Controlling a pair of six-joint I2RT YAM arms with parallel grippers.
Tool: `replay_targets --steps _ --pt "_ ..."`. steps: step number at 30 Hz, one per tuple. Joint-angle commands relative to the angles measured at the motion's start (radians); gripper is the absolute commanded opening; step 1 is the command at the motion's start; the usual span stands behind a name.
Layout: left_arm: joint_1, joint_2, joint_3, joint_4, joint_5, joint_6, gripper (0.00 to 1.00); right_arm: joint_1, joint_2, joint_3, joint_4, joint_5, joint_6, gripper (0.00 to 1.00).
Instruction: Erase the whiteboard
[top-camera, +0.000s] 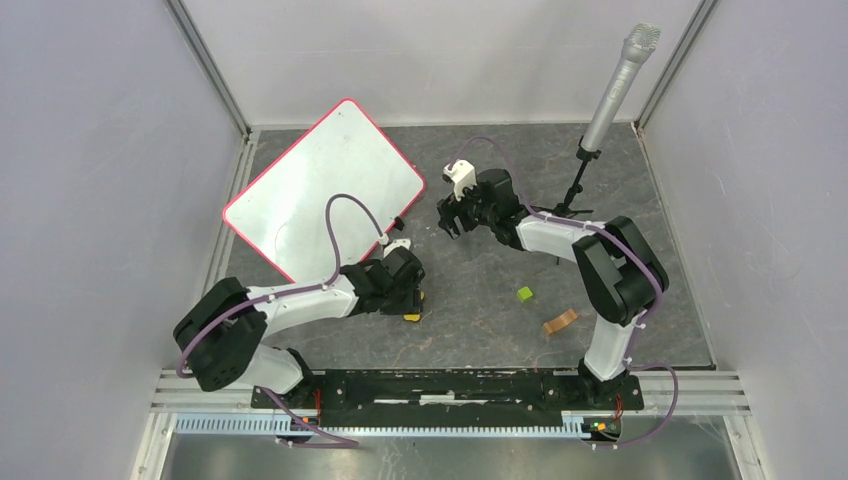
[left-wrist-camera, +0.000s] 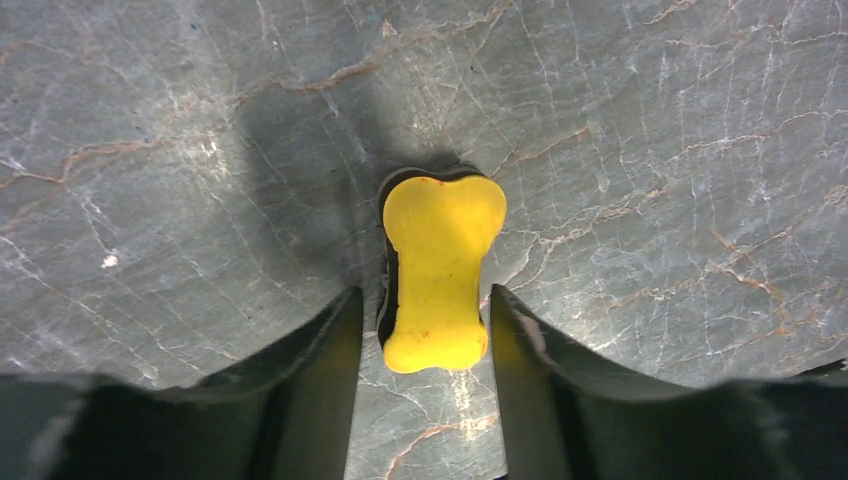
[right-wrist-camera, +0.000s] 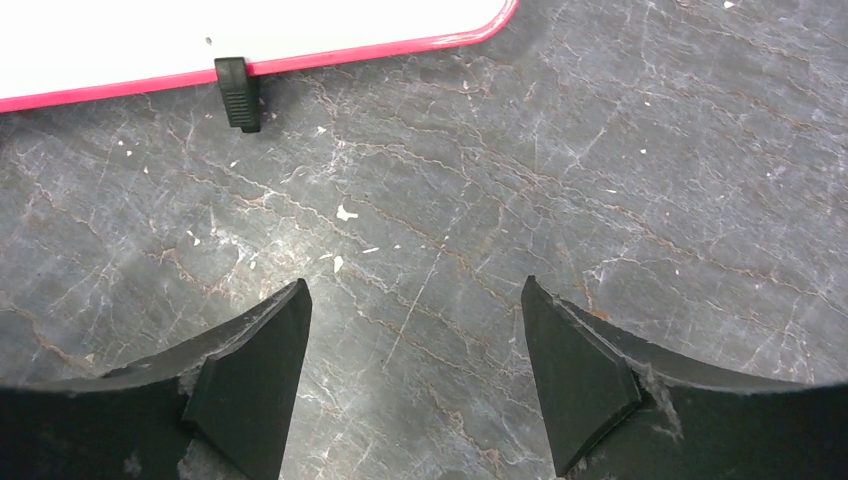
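The whiteboard (top-camera: 325, 185), white with a red-pink rim, lies tilted at the back left of the table; I see no clear dark writing on it. Its edge (right-wrist-camera: 200, 45) and a black clip (right-wrist-camera: 238, 92) show at the top of the right wrist view. A yellow bone-shaped eraser (left-wrist-camera: 440, 265) with a black underside lies on the table (top-camera: 480, 300). My left gripper (left-wrist-camera: 423, 300) is open, with its fingers either side of the eraser's near end and small gaps showing. It is just right of the board's near corner (top-camera: 405, 298). My right gripper (right-wrist-camera: 413, 290) is open and empty over bare table, right of the board (top-camera: 450, 215).
A microphone (top-camera: 615, 90) on a black stand rises at the back right. A small green block (top-camera: 525, 294) and a brown piece (top-camera: 560, 321) lie near the right arm's base. Grey walls enclose the table on three sides.
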Motion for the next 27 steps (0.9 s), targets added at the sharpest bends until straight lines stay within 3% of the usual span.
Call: replay_targets --steps 1,6,10,14,21,27 --pt "-0.010 -0.010 0.006 0.040 0.011 0.004 0.62 0.005 -0.071 -0.036 0.063 -0.028 -0.001 0.83" --pt "-0.010 -0.096 -0.010 0.045 -0.008 0.026 0.87 0.005 -0.150 -0.043 -0.001 0.046 -0.011 0.87" --pt "-0.010 -0.242 -0.016 0.070 -0.036 0.076 0.99 0.006 -0.257 -0.054 -0.098 0.100 0.001 0.96" --pt "-0.009 -0.358 0.025 0.033 -0.098 0.173 1.00 0.022 -0.429 -0.136 -0.209 0.165 0.020 0.98" --pt "-0.008 -0.532 0.074 0.010 -0.110 0.310 1.00 0.059 -0.829 -0.196 -0.562 0.405 0.015 0.98" --pt "-0.008 -0.700 0.168 0.003 -0.074 0.378 1.00 0.060 -1.147 -0.159 -0.772 0.372 0.043 0.98"
